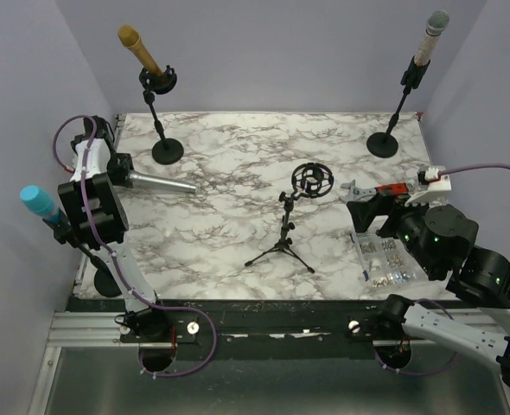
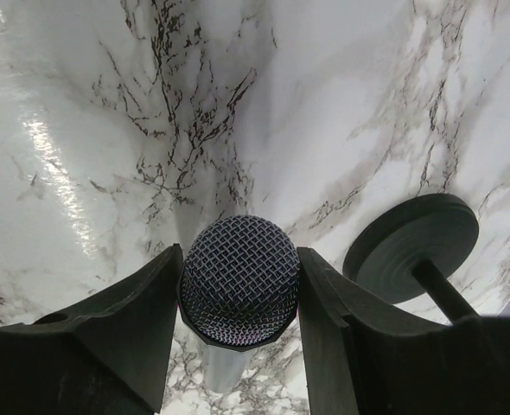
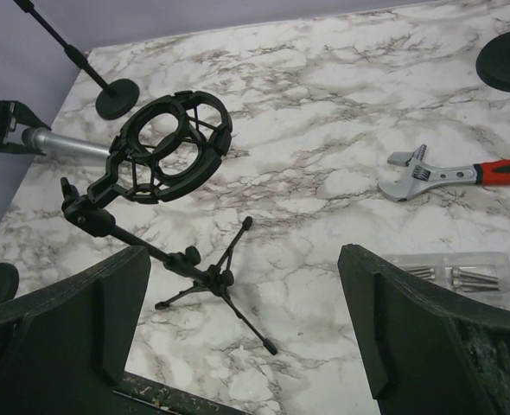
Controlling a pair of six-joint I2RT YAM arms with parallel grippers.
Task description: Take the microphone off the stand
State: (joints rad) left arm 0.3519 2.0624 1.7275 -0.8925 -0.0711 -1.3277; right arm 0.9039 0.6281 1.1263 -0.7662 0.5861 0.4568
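Mic out of stand; mount empty. Left gripper clamped narrow on mic head, body level, low over table at left (touching or not, can't tell). Right gripper wide, holding nothing, facing stand. Remaining, likely: set mic down, release.

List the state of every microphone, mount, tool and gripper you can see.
Silver mic, unmounted, head clamped.
Mount, empty.
Gold mic, mounted.
Grey mic, mounted.
Blue mic, mounted.
Wrench, lying flat.
Left gripper, shut on that head.
Right gripper, open, empty.
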